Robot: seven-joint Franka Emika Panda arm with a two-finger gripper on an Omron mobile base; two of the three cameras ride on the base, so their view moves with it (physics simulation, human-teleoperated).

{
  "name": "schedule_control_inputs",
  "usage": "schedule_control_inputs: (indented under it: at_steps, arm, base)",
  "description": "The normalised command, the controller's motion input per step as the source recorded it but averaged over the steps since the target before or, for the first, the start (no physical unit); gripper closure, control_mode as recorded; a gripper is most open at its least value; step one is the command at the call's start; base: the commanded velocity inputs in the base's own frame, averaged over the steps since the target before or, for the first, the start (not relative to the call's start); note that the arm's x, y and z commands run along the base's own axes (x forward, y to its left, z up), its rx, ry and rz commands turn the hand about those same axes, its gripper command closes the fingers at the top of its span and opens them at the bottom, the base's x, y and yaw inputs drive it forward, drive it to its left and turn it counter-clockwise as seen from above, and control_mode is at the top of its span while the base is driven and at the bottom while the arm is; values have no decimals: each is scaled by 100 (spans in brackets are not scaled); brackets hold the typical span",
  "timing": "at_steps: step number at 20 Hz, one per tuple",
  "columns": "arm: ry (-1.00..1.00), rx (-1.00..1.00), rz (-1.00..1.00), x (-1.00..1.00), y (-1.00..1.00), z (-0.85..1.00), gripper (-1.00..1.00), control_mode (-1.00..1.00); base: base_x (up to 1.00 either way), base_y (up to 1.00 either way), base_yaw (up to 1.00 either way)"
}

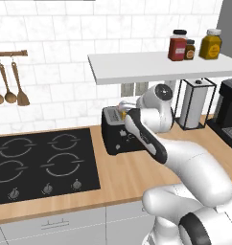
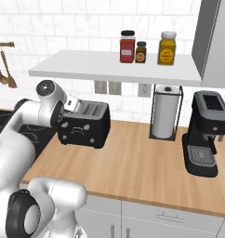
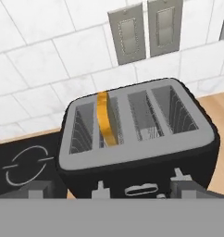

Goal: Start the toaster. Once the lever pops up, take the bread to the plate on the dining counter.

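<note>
The glossy black toaster (image 1: 117, 136) (image 2: 86, 126) (image 3: 132, 148) stands on the wood worktop against the tiled wall. The bread (image 3: 106, 118) stands on edge in the second slot from the left, its golden crust rising a little above the slot. A bit of that crust also peeks out beside my hand (image 1: 121, 115). My gripper (image 1: 125, 109) (image 2: 72, 106) (image 3: 113, 190) hovers just above the toaster's front edge, open, with nothing between its fingers (image 3: 37, 190). The plate and the dining counter are out of view.
A black hob (image 1: 41, 162) lies left of the toaster. To the right stand a paper towel holder (image 2: 165, 111) and a black coffee machine (image 2: 205, 132). A white shelf (image 2: 86, 65) with three jars hangs close above the toaster. Wall sockets (image 3: 146, 30) sit behind it.
</note>
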Motion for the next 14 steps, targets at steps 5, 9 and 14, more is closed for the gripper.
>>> schedule_control_inputs:
  at_steps: [5, 9, 14]
  arm:
    - [4, -10, 0, 16, 1, -36, -100, -100]
    - [1, -6, 0, 17, 6, -29, -100, -100]
    - [0, 0, 0, 27, 9, -5, -100, -100]
  base:
    - [0, 0, 0]
    - [0, 0, 0]
    - [0, 0, 0]
